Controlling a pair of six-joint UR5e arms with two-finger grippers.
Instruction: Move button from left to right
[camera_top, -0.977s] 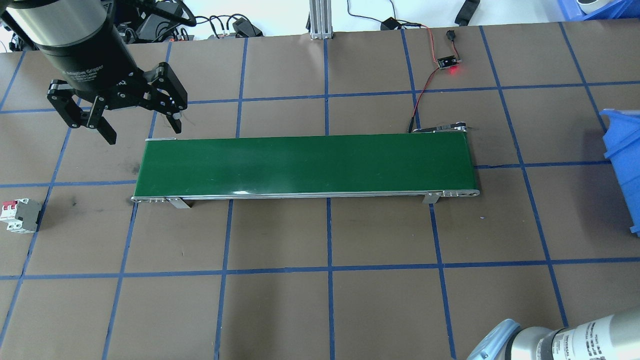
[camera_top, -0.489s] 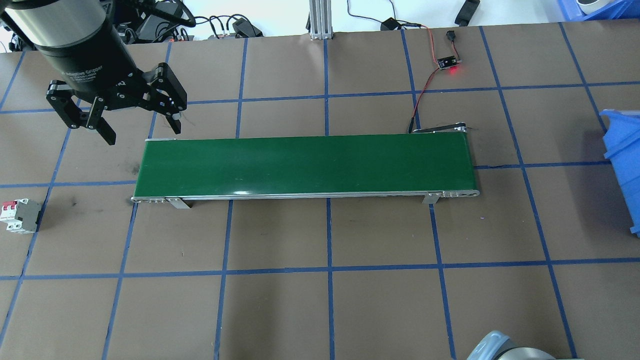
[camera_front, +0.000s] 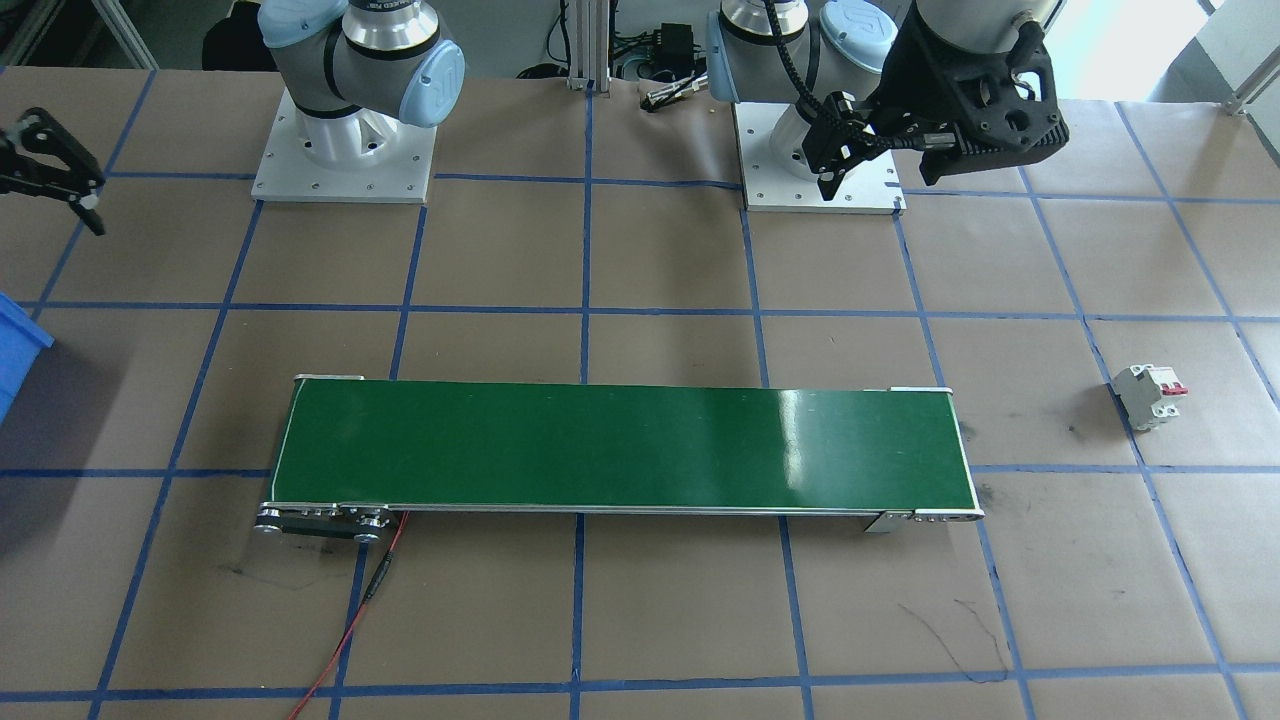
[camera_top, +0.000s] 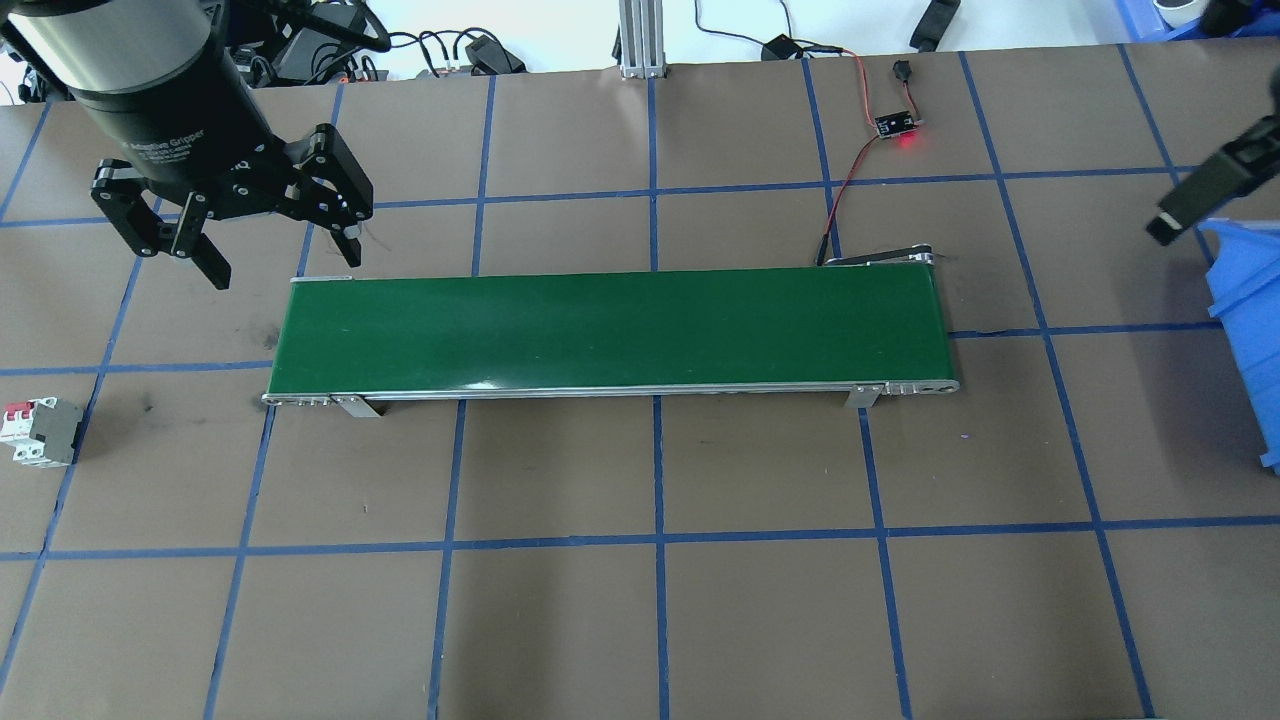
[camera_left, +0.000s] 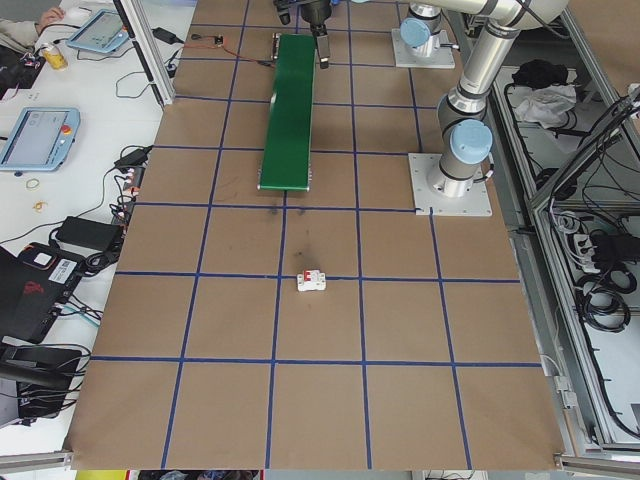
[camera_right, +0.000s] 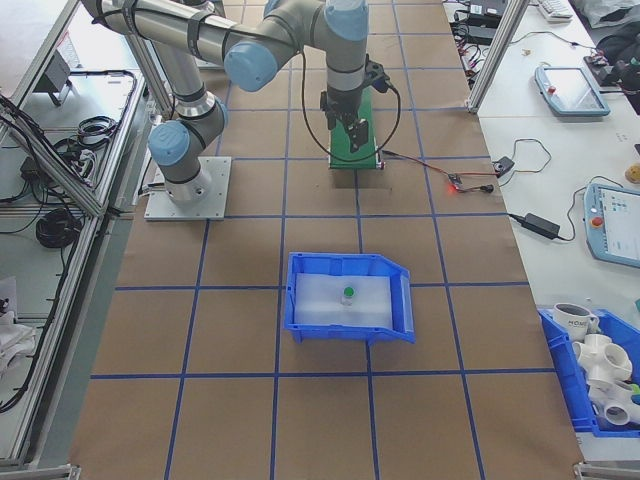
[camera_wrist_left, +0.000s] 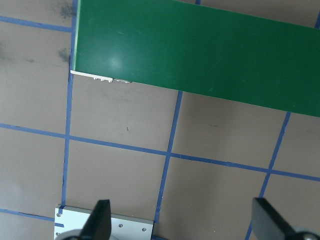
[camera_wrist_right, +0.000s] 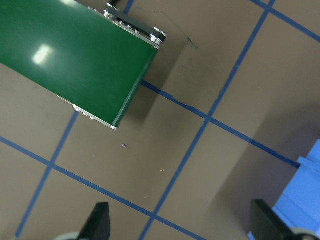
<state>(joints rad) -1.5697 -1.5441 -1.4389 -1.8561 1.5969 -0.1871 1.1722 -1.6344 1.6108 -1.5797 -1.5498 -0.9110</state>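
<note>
While the green conveyor belt (camera_top: 610, 330) lies bare across the middle of the surface (camera_top: 760, 600), your button (camera_right: 348, 293) sits in the blue bin (camera_right: 349, 337) out at the robot's right end; you can see its green cap on the bin's pale floor in the exterior right view, standing alone near the middle. In the overhead view only an edge of that bin shows at the right border, and the button is hidden there.

Your left hand (camera_top: 275, 250) hangs above the surface on your side of the belt, in from its left end, its fingers spread wide with nothing between them. Its wrist view confirms this: both fingertips (camera_wrist_left: 100, 220) stand far apart at the bottom of the frame, with brown paper, blue tape lines and a corner of the arm's base plate (camera_wrist_left: 105, 222) below.

Your right hand (camera_wrist_right: 180, 220) is also spread wide and empty. Its wrist camera looks down on the belt's right end and a corner of the blue bin, so it hovers over the gap between them. In the overhead view two dark fingertips (camera_top: 1205, 190) of it poke in at the right edge, one just beside the bin's rim and one in the top corner.

You will also see a white circuit breaker (camera_top: 40, 430) with red levers lying well to the left of the belt, apart from everything else. A small board with a red light (camera_top: 898, 128) sits beyond the belt's right end, joined to it by a red wire (camera_top: 848, 175).
</note>
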